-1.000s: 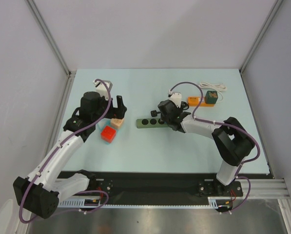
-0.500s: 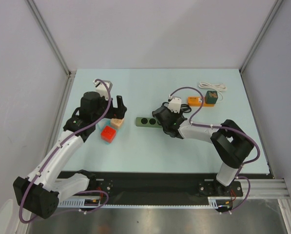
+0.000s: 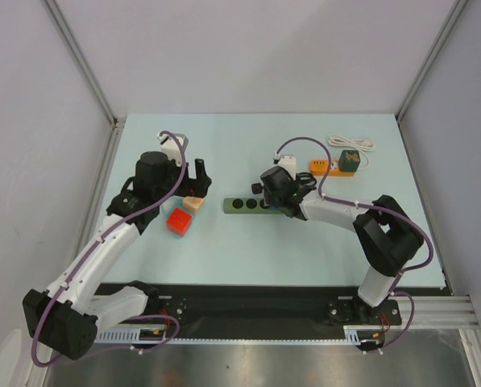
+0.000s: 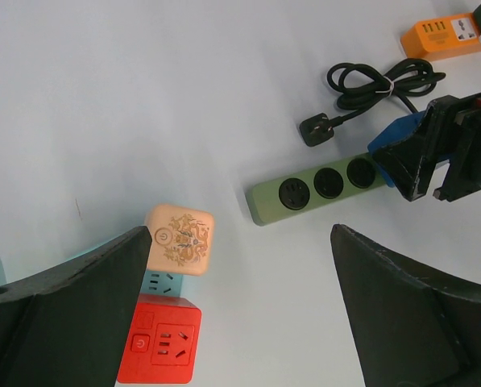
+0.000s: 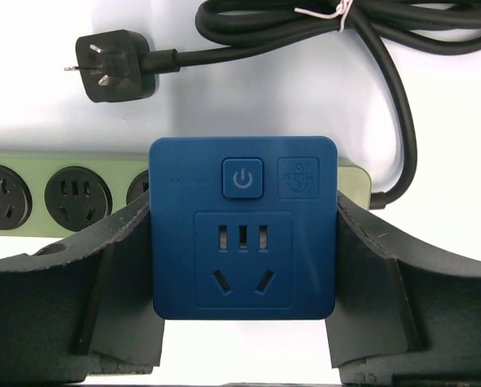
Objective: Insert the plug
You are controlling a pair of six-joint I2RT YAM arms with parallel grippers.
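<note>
Plug (image 5: 242,227), blue cube type with its own socket face and power button; clamped between the fingers of the right gripper (image 5: 242,278), over the right end of the green strip (image 5: 31,197), with three sockets showing free to its left. Status: in hand and at the strip; whether its pins have entered cannot be told, as they are hidden beneath. Remaining, by estimate: press home, then release. Left gripper (image 4: 240,314): jaws wide apart, holding nothing, above the peach cube (image 4: 180,239) and red cube (image 4: 159,348). Black cable (image 5: 111,55): pronged end lies loose beyond the strip.
</note>
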